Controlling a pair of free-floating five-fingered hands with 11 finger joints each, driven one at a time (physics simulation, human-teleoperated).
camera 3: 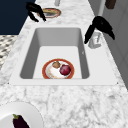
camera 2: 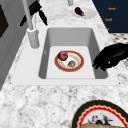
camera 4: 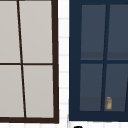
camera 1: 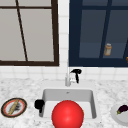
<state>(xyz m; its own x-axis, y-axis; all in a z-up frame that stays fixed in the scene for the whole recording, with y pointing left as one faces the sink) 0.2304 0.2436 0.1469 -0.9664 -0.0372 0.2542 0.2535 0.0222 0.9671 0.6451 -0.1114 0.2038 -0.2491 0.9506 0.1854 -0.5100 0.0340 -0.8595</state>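
Two robot hands | left [camera 2: 110,57] curled, empty, beside sink [camera 2: 50,32] | right [camera 1: 76,72] relaxed by faucet [camera 1: 67,80]

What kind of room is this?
Most likely a kitchen: a white sink basin set in a speckled marble counter, a grey faucet, and a red-rimmed plate of food.

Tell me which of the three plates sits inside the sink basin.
The red-rimmed plate carrying two round foods; the dark-rimmed plate and the white eggplant plate rest on the counter.

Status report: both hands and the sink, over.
Right hand at the faucet, fingers relaxed. Left hand at sink's left rim, curled, holding nothing. Plate with apple in the basin.
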